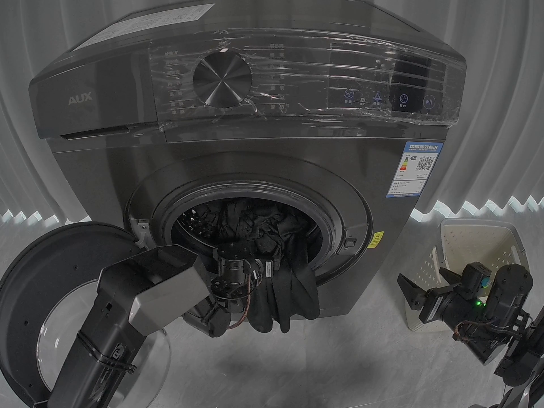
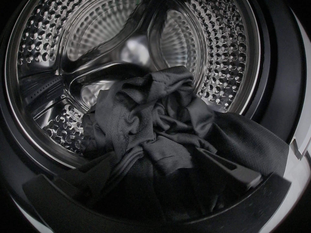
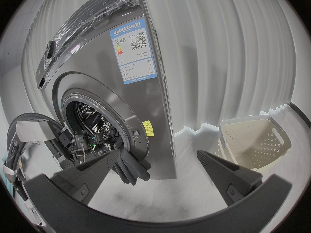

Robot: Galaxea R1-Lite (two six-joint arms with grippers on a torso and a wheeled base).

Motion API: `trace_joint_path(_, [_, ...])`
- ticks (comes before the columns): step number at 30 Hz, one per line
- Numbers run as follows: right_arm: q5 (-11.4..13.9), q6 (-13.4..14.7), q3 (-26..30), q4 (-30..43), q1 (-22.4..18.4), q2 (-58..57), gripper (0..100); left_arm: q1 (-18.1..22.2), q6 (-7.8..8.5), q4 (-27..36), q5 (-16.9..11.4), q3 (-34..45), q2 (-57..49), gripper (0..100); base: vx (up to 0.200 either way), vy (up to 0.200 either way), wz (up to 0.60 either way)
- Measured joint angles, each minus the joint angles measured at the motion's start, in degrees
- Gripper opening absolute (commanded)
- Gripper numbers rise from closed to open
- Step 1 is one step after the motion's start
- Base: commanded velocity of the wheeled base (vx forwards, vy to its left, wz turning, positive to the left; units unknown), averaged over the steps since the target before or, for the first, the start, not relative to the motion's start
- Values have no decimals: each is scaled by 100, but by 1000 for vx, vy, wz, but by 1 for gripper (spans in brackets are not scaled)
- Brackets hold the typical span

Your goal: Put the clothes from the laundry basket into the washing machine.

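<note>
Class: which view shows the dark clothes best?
The left wrist view: the dark clothes lie bunched at the mouth of the drum, folds clear. The head view shows them draped over the rim; the right wrist view, their hanging end.

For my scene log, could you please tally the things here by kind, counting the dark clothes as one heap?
washing machine: 1
laundry basket: 1
heap of dark clothes: 1
grippers: 2, the left gripper and the right gripper
Total: 5
</note>
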Motion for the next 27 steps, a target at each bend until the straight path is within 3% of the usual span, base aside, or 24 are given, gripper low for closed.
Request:
trace_joint_path(11, [0,2,0,-9,0,9,100,35,-44,143,-2,-479,188,0,0,0,0])
trace_joint_path(27, [0,5,0,-9,11,9,100,535,24,471,197,-2459,227,0,0,0,0])
